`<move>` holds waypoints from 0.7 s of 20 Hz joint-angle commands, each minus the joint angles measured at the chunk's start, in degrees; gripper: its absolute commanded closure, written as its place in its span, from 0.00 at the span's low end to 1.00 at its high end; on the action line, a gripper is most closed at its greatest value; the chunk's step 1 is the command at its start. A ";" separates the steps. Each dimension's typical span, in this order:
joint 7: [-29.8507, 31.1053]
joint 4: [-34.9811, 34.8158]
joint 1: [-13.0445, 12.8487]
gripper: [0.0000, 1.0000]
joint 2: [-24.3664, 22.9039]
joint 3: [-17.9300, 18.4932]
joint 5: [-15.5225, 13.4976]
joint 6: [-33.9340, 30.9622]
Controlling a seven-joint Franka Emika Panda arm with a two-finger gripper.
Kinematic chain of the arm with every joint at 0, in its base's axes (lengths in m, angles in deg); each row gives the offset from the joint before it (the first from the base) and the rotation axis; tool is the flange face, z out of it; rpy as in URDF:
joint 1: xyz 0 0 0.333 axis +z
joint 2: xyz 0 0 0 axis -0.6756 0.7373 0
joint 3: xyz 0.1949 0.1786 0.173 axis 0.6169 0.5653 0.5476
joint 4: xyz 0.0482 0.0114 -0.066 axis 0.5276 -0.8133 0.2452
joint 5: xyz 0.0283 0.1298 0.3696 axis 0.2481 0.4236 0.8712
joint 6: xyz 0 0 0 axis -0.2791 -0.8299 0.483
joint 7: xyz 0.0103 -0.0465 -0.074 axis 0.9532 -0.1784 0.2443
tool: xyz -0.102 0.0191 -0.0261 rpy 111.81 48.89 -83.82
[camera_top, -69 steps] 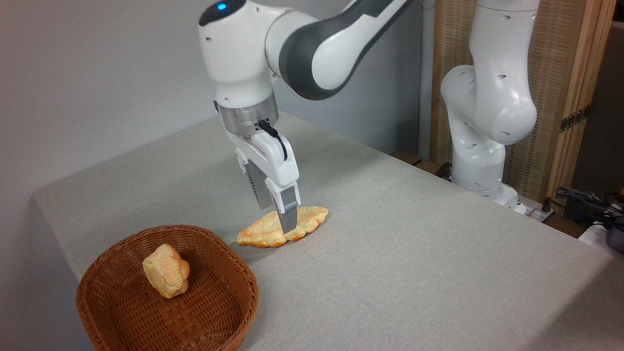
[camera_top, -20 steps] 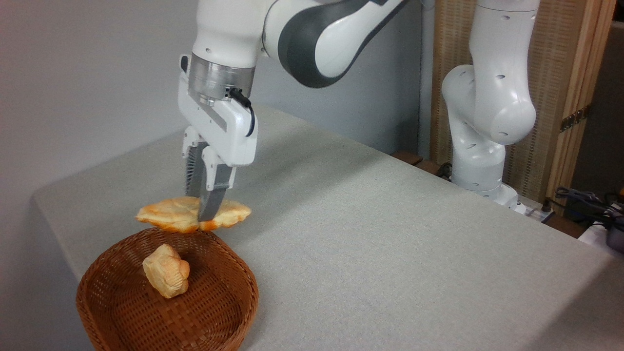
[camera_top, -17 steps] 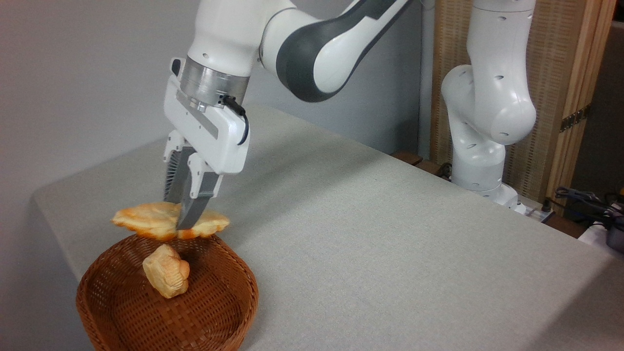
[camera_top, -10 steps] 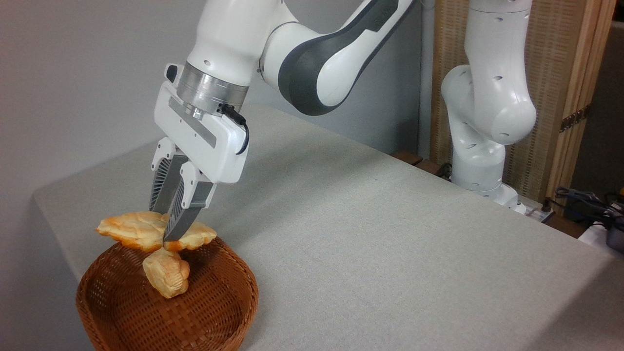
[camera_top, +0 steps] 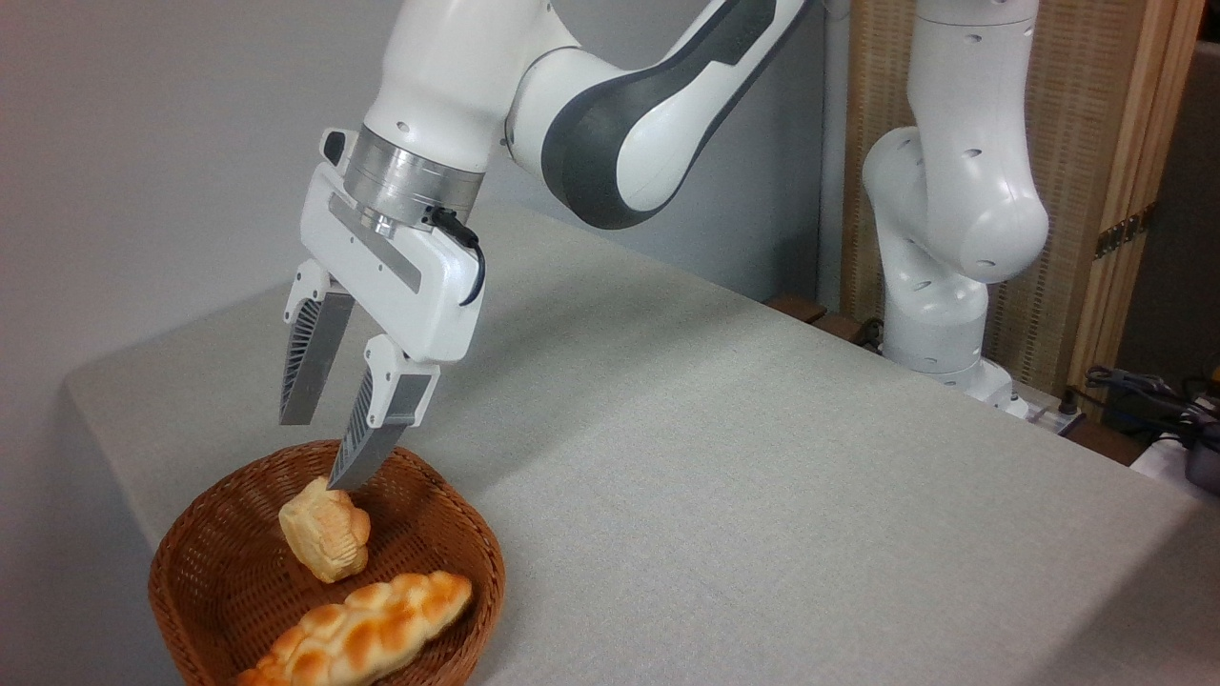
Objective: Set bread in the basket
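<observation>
I see a table (camera_top: 762, 495) covered in a pale grey cloth, running from the near right to the far left, with a plain grey wall behind it. At the far right stands the arm's white base (camera_top: 939, 276) in front of a slatted wooden screen (camera_top: 1096, 171), and some dark cables (camera_top: 1144, 395) lie at the right edge.

My gripper (camera_top: 317, 454) hangs over the far side of the basket (camera_top: 477, 562), which sits at the near left corner of the table. The two fingers are spread wide apart and hold nothing. The nearer fingertip (camera_top: 348, 472) appears just above the small bread lump (camera_top: 326, 530) inside the basket; I cannot tell whether they touch.

The bread (camera_top: 367, 629) lies in the basket along its near side, braided top up, just beside the small lump and apart from the gripper.
</observation>
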 commanded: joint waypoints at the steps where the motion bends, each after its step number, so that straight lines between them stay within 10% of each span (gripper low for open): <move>1: 1.37 0.76 -0.47 0.00 0.16 0.04 -1.01 -1.08; 14: 2.52 13.15 -0.47 0.00 -1.16 0.04 4.79 -42.29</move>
